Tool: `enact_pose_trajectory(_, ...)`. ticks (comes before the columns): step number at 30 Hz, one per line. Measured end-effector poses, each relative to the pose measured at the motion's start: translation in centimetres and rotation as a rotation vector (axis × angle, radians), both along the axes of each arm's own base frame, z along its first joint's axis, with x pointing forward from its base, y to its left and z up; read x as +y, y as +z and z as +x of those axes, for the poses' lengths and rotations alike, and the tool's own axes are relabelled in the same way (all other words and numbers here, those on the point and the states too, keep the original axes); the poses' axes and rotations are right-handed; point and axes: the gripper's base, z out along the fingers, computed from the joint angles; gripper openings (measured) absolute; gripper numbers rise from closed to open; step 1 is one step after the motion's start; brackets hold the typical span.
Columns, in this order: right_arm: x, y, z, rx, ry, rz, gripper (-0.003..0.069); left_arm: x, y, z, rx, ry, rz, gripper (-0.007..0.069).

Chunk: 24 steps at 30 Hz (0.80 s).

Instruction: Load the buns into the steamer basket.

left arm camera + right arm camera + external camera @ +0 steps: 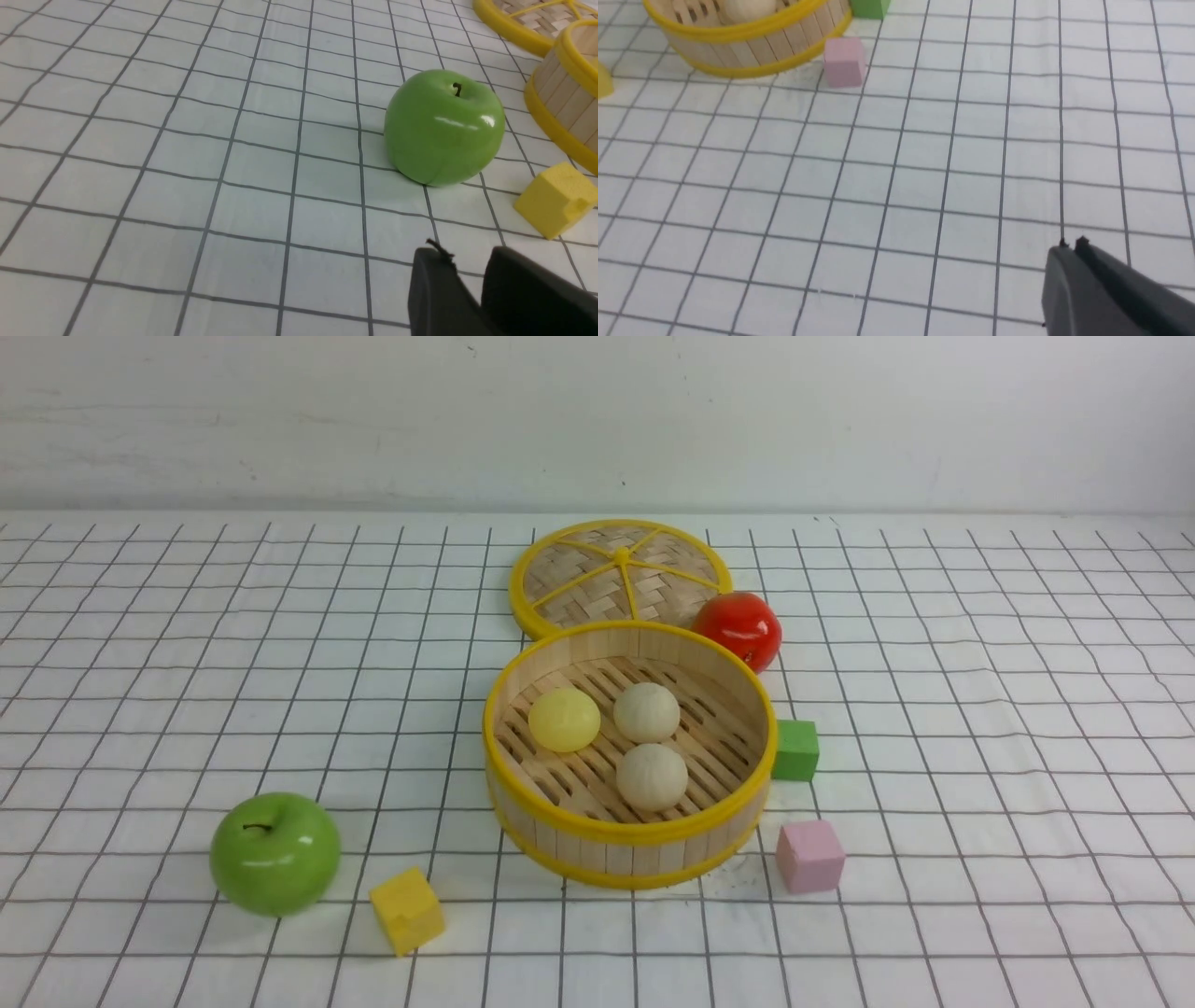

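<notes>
At frame centre of the front view, all three buns sit inside the steamer basket.

Pale yellow bun lies at the basket's left, one beige bun just right of it and the other beige bun lower, nearly touching the first beige one. Behind the basket, toward the top, lies the woven lid, with the red tomato at its right edge. Green apple and yellow cube sit lower left; green cube and pink cube lie right of the basket. Neither arm appears in the front view. Left gripper shows a narrow gap between its fingers and holds nothing; right gripper seems almost closed, empty, over the checked cloth.
</notes>
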Motion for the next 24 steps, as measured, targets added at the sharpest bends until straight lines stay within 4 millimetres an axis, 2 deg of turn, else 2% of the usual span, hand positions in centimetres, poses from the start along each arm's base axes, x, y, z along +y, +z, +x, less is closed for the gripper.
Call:
enact_pose_trajectory(6, 0.1, -1.9, 0.2, 0.072, -0.002, -0.028, -0.0005, 0.0, 0.0, 0.0, 0.0, 0.0, 0.0, 0.0158)
enact_pose_trajectory(16, -0.2, -1.9, 0.2, 0.062, -0.132, -0.038, 0.0003, 0.0, 0.0, 0.0, 0.0, 0.0, 0.0, 0.0162)
enact_pose_trajectory(19, -0.2, -1.6, 0.4, 0.01, -0.182, -0.018, 0.0004, 0.0, 0.0, 0.0, 0.0, 0.0, 0.0, 0.0162)
enact_pose_trajectory(24, 0.3, 0.1, 1.4, -0.219, -0.191, -0.036, 0.001, 0.0, 0.0, 0.0, 0.0, 0.0, 0.0, 0.0162)
